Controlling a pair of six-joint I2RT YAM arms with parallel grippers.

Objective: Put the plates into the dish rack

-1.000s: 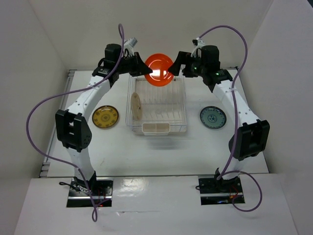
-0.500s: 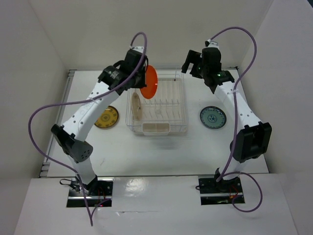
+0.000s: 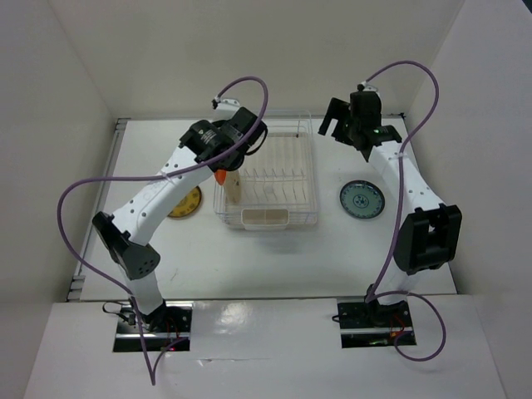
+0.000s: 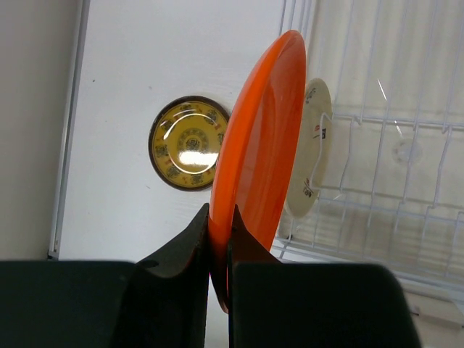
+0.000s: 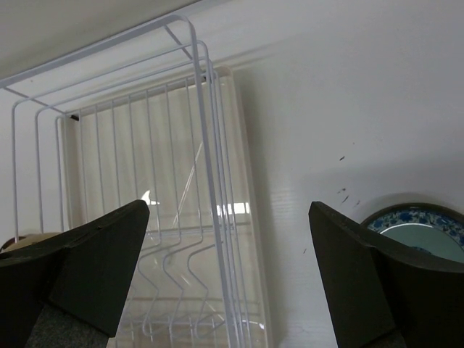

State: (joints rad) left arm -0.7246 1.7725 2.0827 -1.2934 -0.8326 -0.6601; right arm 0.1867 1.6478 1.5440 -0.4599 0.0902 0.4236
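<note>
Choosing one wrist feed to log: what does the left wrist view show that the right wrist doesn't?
Only the left wrist view: the plain orange round plate clamped edge-on in the left pincer, and the yellow round plate with brown pattern. Only the right wrist view: the white round plate with blue-green pattern and the open right pincer. Both: the white wire dish rack.

white table (image 3: 249, 253) | white walls (image 3: 66, 83) on three sides

- Left arm (image 3: 154, 195) and right arm (image 3: 409, 183): white link shells, black joint housings.
- A purple cable (image 3: 60, 212) loops along each arm.
- Left gripper (image 4: 219, 214) and right gripper (image 5: 228, 210): matte black, wedge-shaped fingers.
- Silver base plates (image 3: 154, 320) are bolted at the table's (image 3: 274, 258) near edge.
</note>
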